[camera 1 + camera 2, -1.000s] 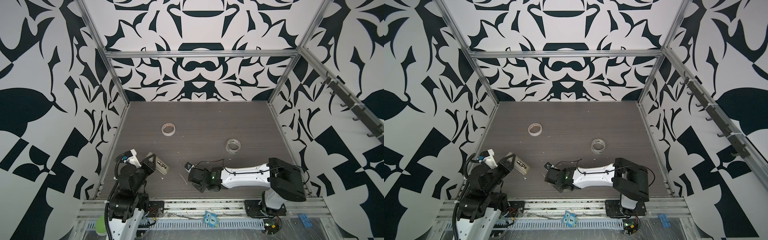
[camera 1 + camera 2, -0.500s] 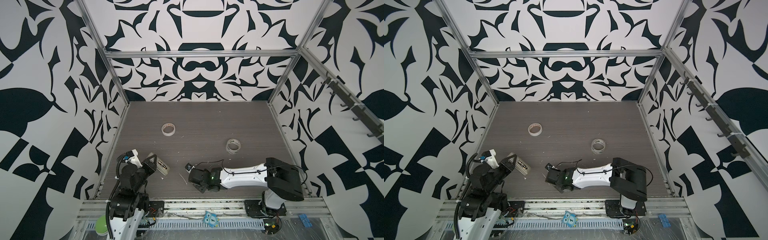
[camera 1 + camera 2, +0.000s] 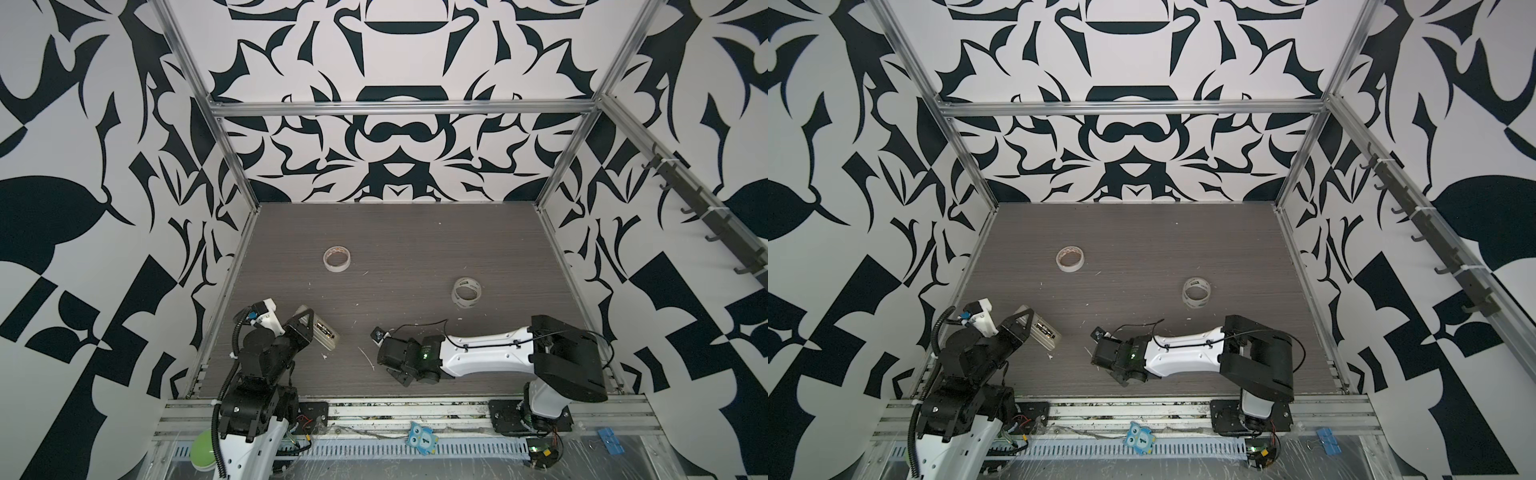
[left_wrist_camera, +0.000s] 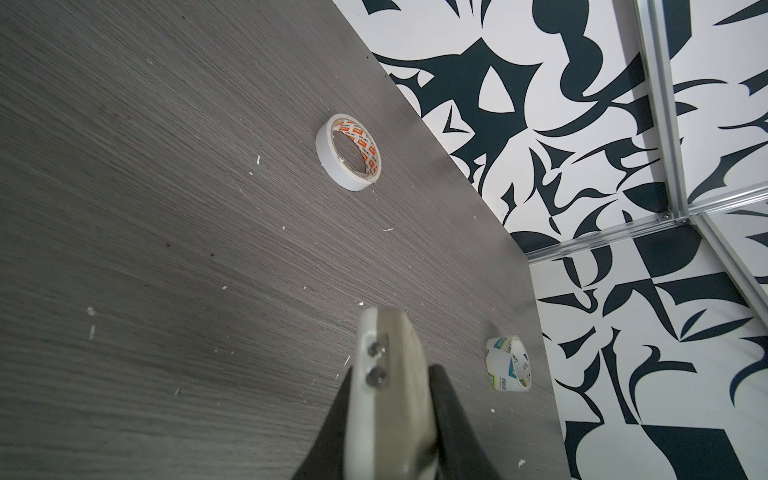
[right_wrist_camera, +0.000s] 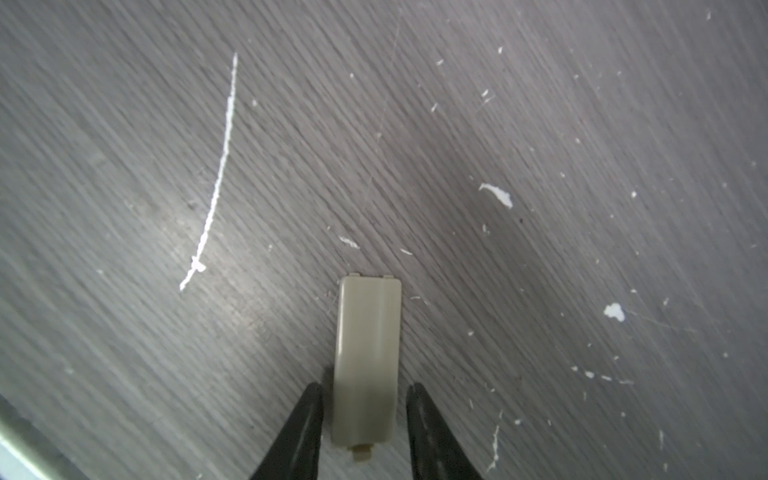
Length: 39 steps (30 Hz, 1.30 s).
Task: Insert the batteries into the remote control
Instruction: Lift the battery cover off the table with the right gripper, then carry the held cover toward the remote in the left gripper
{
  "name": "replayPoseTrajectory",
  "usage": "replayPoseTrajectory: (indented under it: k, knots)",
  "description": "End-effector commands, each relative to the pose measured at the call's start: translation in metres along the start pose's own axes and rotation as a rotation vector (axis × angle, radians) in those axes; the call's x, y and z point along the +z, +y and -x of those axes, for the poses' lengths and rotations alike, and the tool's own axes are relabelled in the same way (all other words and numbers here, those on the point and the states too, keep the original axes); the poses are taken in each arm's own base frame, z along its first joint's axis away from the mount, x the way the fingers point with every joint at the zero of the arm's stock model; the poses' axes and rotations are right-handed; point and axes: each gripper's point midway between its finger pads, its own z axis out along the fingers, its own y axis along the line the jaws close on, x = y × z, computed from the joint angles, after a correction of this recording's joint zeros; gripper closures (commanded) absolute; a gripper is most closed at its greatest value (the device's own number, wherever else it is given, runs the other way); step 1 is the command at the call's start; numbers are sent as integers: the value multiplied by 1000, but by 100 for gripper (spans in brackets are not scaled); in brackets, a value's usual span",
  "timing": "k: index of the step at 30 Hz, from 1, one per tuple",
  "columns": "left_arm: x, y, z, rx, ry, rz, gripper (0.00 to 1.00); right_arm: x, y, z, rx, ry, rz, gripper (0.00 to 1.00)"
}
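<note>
Remote control (image 3: pixel 331 340), slim beige plastic slab: clamped between the black fingers of the left pincer (image 3: pixel 305 328) at the near left of the grey wood-grain tabletop (image 3: pixel 415 249). It shows its open back in both top views and is seen edge-on in the left wrist view.

Batteries (image 3: pixel 323 329), small dark cylinders: appear to lie in the open recess in the remote's back. They are too small in the top views to make out further.

Battery cover (image 5: pixel 368 340), small beige rectangular plastic panel: lies flat on the tabletop near its front edge, well apart from the remote. The right pincer (image 5: pixel 365 392) straddles the cover's nearer end with its jaws parted. A narrow gap shows on each side, so neither black fingertip touches it.

White strand (image 5: pixel 216 178), thin and curved: lies on the tabletop beside the cover, among scattered white flecks.

White tape roll (image 3: pixel 336 259), orange-printed core: lies flat toward the far left of the tabletop.

Clear tape roll (image 3: pixel 467 293): sits right of centre, well apart from the white roll and beyond the right arm.
</note>
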Motion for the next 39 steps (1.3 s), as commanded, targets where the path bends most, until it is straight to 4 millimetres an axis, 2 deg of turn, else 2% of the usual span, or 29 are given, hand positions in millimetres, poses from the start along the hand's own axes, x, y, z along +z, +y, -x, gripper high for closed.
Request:
replayPoseTrajectory:
  k: [1,6,10,25,39]
  knots:
    - [0,-6,2,13,-16,-38,100,-12,-3,13,13,-43,-4,54]
    - [0,-6,2,13,-13,-36,100,-17,-3,17,18,-55,1,41]
    - [-1,-7,2,12,-14,-39,100,-19,-4,16,21,-57,0,38]
    - [0,-6,2,14,-10,-35,100,-16,0,-2,103,-14,63,46]
    - [1,-7,2,16,-12,-38,100,-3,-1,-6,107,15,57,53]
